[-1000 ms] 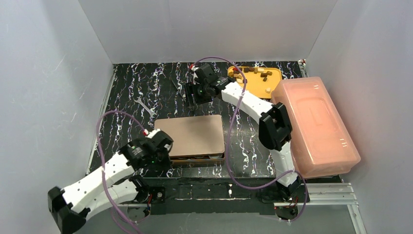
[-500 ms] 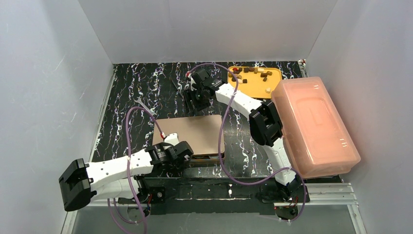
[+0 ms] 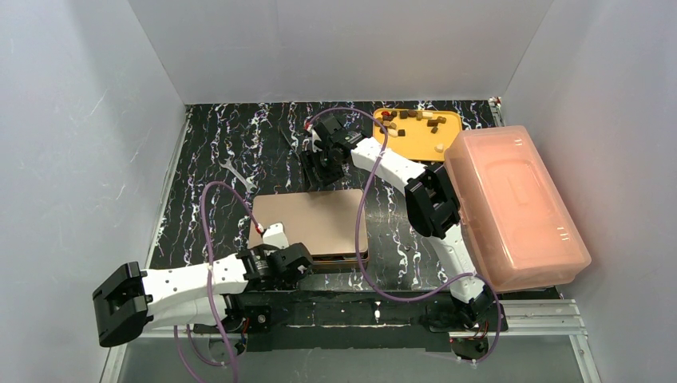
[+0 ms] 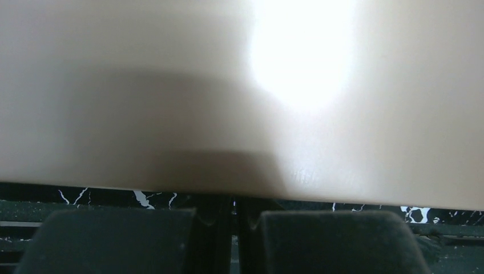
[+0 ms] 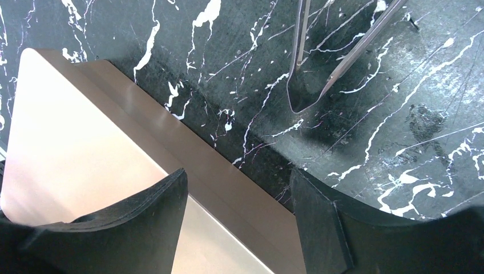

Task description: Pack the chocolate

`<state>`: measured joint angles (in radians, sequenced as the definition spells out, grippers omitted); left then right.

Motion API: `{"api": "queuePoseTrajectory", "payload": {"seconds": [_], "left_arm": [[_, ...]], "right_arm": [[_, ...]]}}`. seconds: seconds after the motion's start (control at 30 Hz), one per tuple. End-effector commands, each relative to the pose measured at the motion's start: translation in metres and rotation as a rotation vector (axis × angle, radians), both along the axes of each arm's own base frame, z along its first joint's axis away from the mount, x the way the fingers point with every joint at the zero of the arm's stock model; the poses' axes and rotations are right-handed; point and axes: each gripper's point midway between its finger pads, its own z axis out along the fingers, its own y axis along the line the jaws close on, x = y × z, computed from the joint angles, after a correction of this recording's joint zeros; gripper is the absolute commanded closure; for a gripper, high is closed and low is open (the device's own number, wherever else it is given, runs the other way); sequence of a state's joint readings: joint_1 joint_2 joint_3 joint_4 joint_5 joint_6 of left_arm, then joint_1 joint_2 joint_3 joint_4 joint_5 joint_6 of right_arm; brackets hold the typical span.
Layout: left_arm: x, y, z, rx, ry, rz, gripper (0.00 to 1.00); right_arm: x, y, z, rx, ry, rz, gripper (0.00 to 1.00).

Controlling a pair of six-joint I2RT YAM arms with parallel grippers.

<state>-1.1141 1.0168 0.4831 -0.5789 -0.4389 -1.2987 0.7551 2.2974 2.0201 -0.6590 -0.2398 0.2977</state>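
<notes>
— Two pincers of yours are out there. What lies around them, biggest first?

— My black desk (image 3: 215,152), veined with white, carries everything. Along its right side sits a big translucent pink bin (image 3: 515,207). In the middle, toward my bases, a flat copper-brown lid (image 3: 315,219) lies on a shallow box (image 3: 339,257) whose edge shows beneath it. At the far edge, just left of the bin, is a yellow tray (image 3: 411,145).

— And the pincers themselves?

— My left pincer (image 3: 297,265) is pressed together, low at the lid's near edge. Its wrist camera sees little beyond the lid's blurred, glaring surface. My right pincer (image 3: 319,163) is spread and hangs over the lid's far edge, with one finger above the lid and the other above bare desk. Just beyond it lie thin metal tweezers (image 5: 319,74), flat on the desk.

— Where is the chocolate?

— The chocolate (image 3: 417,116) is small chunks, dark brown, tan and cream. They lie scattered on the yellow tray, mostly toward its far side, apart from both pincers.
</notes>
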Motion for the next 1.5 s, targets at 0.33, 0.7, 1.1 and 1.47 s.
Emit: {"api": "queuePoseTrajectory", "payload": {"seconds": [0.33,0.7,1.1,1.47], "left_arm": [[0.023,0.008,0.002,-0.005,-0.138,0.075,1.0],[0.018,0.003,0.006,-0.007,-0.072,0.002,1.0],[-0.014,-0.001,0.041,0.005,0.05,-0.257,1.0],[0.019,0.028,0.113,0.062,-0.023,-0.101,0.8]], "right_arm": [[-0.026,0.002,0.011,0.02,0.016,0.071,0.27],[-0.025,-0.004,0.02,0.015,-0.022,0.071,0.26],[-0.01,-0.003,0.027,0.012,-0.048,0.052,0.23],[0.004,-0.008,0.043,0.02,-0.074,0.026,0.18]]}}
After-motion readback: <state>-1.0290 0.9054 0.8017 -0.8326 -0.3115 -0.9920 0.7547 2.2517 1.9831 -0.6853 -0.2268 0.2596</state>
